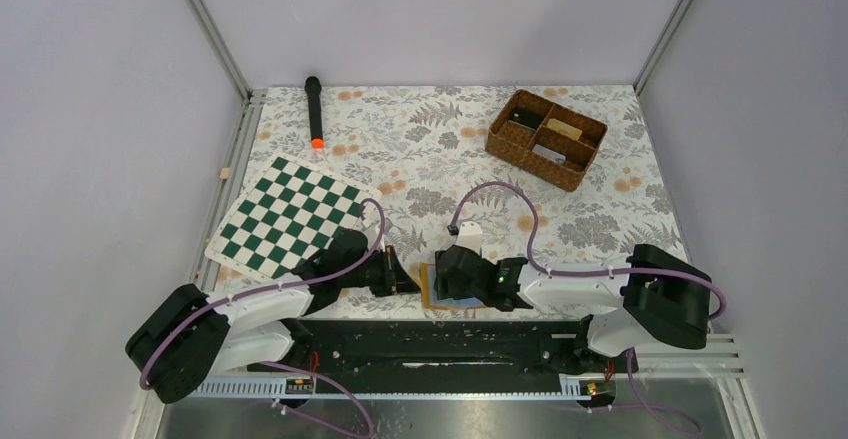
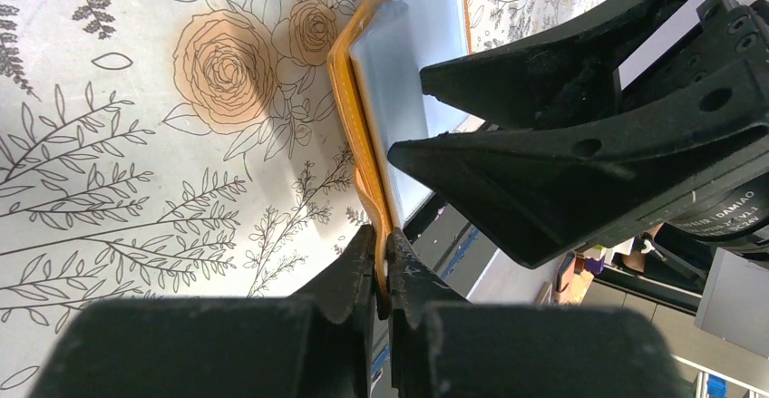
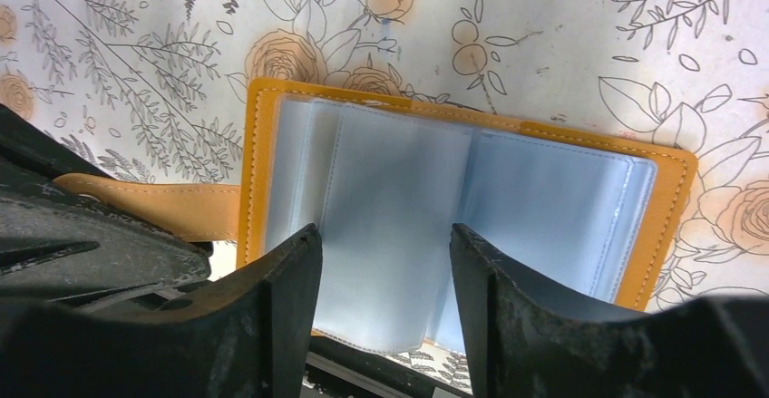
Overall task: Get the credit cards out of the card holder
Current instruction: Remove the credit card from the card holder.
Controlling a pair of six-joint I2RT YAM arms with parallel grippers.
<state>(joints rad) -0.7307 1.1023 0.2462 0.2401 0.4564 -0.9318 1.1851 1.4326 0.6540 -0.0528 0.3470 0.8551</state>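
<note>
The orange-tan card holder (image 1: 430,289) lies open on the floral cloth by the table's near edge, between the two arms. Its inside (image 3: 544,199) holds pale blue see-through sleeves. The credit cards are hidden: I cannot tell any card apart from the sleeves. My left gripper (image 2: 382,266) is shut on the holder's orange strap (image 3: 154,203) at its left side. My right gripper (image 3: 385,244) hangs open just over the holder, one finger on each side of a raised sleeve leaf (image 3: 390,208). In the left wrist view its black fingers (image 2: 508,81) stand over the sleeves.
A brown wicker compartment basket (image 1: 547,139) stands at the back right. A green-and-white chessboard (image 1: 285,217) lies at the left, and a black stick with an orange tip (image 1: 314,111) behind it. The table's front edge and black rail (image 1: 440,344) run right below the holder.
</note>
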